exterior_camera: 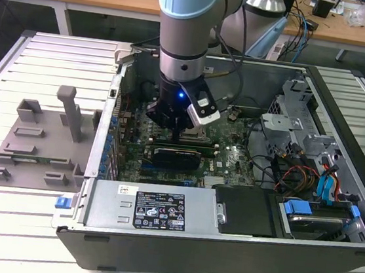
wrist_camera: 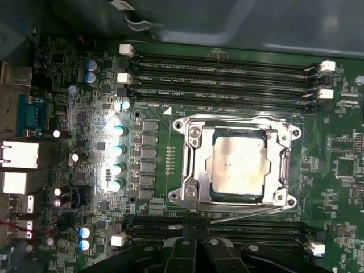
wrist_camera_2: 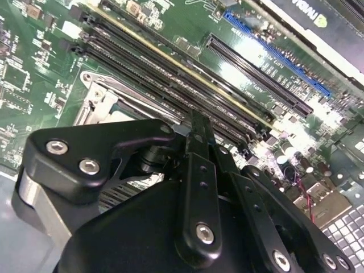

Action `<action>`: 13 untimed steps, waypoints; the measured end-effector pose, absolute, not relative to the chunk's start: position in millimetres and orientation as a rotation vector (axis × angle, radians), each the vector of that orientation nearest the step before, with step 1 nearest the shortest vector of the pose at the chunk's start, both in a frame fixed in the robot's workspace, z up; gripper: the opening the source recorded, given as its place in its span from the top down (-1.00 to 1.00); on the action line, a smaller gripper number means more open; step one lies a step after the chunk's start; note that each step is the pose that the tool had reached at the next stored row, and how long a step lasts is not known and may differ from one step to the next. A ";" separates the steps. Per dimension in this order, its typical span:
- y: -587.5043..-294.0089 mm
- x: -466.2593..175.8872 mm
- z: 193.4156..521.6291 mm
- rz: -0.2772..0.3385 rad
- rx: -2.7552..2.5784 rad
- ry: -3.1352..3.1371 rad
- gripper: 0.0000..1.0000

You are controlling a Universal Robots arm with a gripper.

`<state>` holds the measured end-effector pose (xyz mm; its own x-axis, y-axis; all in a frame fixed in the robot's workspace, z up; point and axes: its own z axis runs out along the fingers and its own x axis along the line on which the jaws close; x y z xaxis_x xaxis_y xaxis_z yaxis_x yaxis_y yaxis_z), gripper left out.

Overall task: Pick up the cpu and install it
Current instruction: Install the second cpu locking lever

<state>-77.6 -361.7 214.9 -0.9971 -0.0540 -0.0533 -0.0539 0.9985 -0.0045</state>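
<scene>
The cpu [wrist_camera: 239, 168], a flat square chip with a dull silver top, lies inside the metal socket frame [wrist_camera: 190, 165] on the green motherboard [wrist_camera: 68, 74] in the first wrist view. My gripper [wrist_camera: 197, 228] hovers just beside the socket, over the memory slots, shut with nothing held. In the second wrist view the gripper [wrist_camera_2: 196, 122] points down at the board next to the socket frame [wrist_camera_2: 96, 105]. In the exterior view the gripper [exterior_camera: 181, 134] hangs low inside the open computer case [exterior_camera: 222, 253], over the board's middle.
Memory slots [wrist_camera: 227, 77] run along both sides of the socket. A graphics card [exterior_camera: 177, 157] and a power supply [exterior_camera: 154, 209] sit nearer the camera. Cables and drive bays [exterior_camera: 309, 184] fill the case at the exterior view's right. A grey tray [exterior_camera: 37, 140] with upright blocks lies at the left.
</scene>
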 end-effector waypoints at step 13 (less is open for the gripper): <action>-362.3 -83.2 206.0 0.101 -0.080 3.082 0.79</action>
<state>-83.2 -362.3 206.0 -0.9970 -0.0501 -0.0586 -0.0538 0.9965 0.0641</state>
